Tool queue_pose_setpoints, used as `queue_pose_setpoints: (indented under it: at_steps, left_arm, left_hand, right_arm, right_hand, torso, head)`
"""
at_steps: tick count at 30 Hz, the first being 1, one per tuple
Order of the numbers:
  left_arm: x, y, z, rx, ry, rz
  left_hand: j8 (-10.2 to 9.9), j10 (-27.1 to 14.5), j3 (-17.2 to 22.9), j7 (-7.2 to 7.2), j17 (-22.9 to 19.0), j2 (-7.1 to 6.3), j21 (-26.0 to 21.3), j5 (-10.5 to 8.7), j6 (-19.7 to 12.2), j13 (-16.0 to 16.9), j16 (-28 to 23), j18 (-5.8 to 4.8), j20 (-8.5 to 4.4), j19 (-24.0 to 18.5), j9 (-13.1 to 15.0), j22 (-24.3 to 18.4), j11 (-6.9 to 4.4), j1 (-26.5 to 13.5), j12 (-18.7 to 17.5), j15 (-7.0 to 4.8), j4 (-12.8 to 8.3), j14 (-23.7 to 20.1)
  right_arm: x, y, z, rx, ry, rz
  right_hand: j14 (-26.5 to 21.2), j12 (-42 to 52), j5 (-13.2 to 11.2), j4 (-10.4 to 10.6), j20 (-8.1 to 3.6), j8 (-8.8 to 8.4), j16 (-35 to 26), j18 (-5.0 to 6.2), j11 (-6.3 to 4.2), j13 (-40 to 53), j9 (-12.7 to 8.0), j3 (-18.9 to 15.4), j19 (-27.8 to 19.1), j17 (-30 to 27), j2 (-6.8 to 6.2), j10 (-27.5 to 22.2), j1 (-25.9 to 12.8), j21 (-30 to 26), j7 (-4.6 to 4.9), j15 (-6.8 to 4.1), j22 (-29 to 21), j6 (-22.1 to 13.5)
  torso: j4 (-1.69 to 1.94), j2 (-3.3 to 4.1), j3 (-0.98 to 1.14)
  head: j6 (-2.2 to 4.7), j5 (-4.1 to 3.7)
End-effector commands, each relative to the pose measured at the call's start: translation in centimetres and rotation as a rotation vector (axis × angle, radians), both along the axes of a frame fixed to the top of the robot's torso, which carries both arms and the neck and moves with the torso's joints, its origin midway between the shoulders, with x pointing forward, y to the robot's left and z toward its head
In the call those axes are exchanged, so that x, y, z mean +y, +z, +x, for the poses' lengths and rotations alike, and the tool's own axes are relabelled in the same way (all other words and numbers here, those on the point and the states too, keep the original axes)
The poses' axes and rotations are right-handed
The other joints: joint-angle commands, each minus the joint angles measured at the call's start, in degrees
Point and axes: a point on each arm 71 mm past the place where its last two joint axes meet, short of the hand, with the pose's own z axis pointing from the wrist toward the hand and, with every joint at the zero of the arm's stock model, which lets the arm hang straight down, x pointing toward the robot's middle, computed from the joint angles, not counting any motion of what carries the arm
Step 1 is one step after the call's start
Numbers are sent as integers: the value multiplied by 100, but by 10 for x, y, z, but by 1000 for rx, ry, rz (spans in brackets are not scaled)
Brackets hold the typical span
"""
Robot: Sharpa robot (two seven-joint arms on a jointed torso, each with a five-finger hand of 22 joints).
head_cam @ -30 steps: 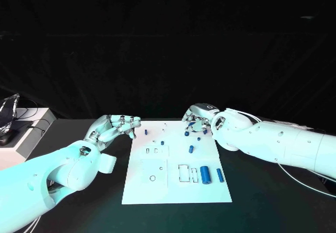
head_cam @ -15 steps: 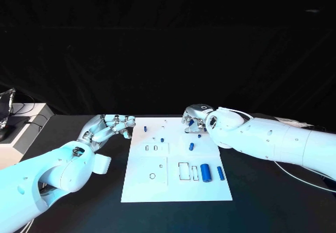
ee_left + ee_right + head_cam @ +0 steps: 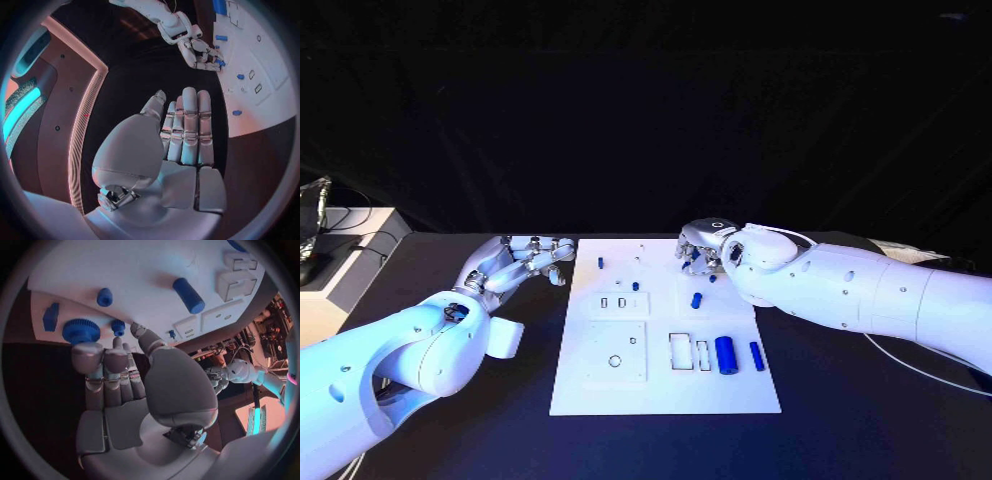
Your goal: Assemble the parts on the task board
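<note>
Task board (image 3: 610, 385): white rectangular plate lying flat in the middle of the black table (image 3: 848, 420), long side running away from the robot, with shallow rectangular recesses and small slots in its near and middle zones. Parts: small blue pieces spread over the board; a thick blue cylinder (image 3: 726, 354) and a thinner blue pin (image 3: 756, 356) lie side by side at the near right, just beside a white framed recess (image 3: 679, 351); a short blue peg (image 3: 697, 299) lies mid-board; smaller blue pieces (image 3: 602, 263) stand near the far edge. In the right wrist view a blue gear-like round part (image 3: 80, 331) sits just in front of the fingertips, with a blue cylinder (image 3: 188, 295) and a small blue cap (image 3: 105, 296) further out on the board. Right hand (image 3: 704, 247): over the board's far right corner, fingers (image 3: 103, 360) curled downward close to the blue pieces; whether they are clamped on one I cannot tell. Left hand (image 3: 524, 262): off the board, just beside its far left edge, fingers (image 3: 187, 125) straight, side by side, holding nothing. Open room: bare board surface along the near edge and near left; black table on both sides of the board.
</note>
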Motion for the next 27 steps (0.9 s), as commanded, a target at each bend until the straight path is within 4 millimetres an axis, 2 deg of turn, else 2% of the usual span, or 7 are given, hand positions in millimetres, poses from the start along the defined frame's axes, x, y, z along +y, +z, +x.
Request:
queue_pose_setpoints:
  at_steps: [1,6,12,27]
  left_arm:
    - [0,0,1,-6,-13,-3]
    - [1,-1,2,-2,-12,-2]
    - [2,-2,3,4,-15,-1]
    - [3,-2,3,8,-12,2]
  left_hand:
    - [-22,-23,-17,8,-5,4,26,-5,-50,5,25,73,-1,-35,-3,7,-15,-27,11,-2,8,-55]
    - [-20,-24,6,5,-15,39,32,10,-45,4,32,75,-1,-42,-3,7,-18,-1,10,-4,8,-63]
    - [-22,-34,52,9,-32,42,55,15,-53,5,53,78,2,-59,-3,15,-16,2,13,-1,22,-73]
    - [-21,-34,67,7,-45,31,64,8,-51,5,67,80,3,-61,-2,14,-15,-11,12,-1,42,-76]
  right_arm:
    - [-2,-2,1,9,-8,-32]
    - [-4,-3,2,6,-15,-33]
    - [-5,-2,3,-4,-16,-29]
    - [-1,2,-1,-46,12,5]
  right_hand:
    - [-21,7,55,6,-4,4,35,263,-1,-7,0,0,53,-8,13,-41,23,-48,-11,-6,49,57]
    - [-23,7,112,-10,-6,3,38,266,-3,-7,0,138,70,-18,38,-37,-14,-132,-12,-8,121,84]
    - [-24,6,161,26,-15,5,39,269,-10,-8,3,231,94,-25,87,-19,-71,-220,-24,-16,185,154]
    - [-23,5,180,-86,-45,10,23,256,-50,-7,4,467,168,-20,95,132,-78,-473,-36,-47,409,188]
  torso:
    - [17,35,-6]
    - [23,59,-12]
    - [31,83,-5]
    - [42,129,-10]
  head:
    - [22,-14]
    - [52,-31]
    - [64,-25]
    - [93,-56]
